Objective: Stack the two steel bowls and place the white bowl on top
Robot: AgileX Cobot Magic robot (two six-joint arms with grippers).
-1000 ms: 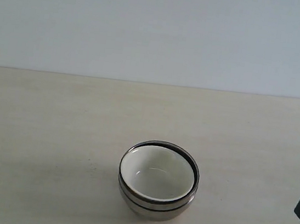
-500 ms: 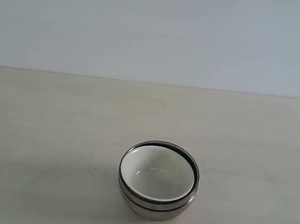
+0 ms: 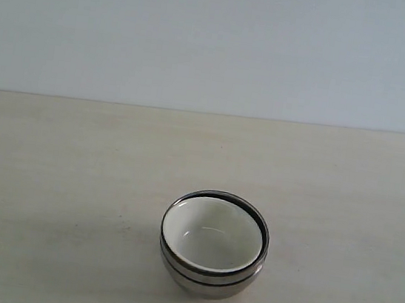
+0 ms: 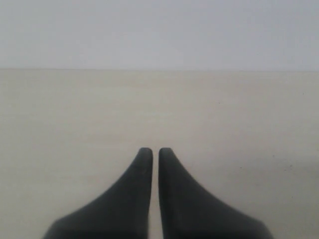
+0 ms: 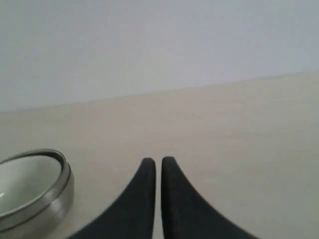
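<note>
a pale, cream-coloured desk (image 3: 52,161) with a faint grain fills the near half of the exterior view and meets a plain, light grey-blue wall (image 3: 217,41) along a straight line at the far side. the steel bowls (image 3: 206,285) stand nested one in the other on the near part of the desk, a little right of the middle. the white bowl (image 3: 211,231) sits inside them on top, its cream inside facing up; a dark gap shows between its rim and the steel rim on the far right. a soft shadow lies on the desk to the left of the stack. the left fingers (image 4: 142,172) are pressed together with only a thin slit between the tips, holding nothing, over the desk. the right fingers (image 5: 145,177) are likewise closed and empty, apart from the stack, with desk between them and the steel rim
</note>
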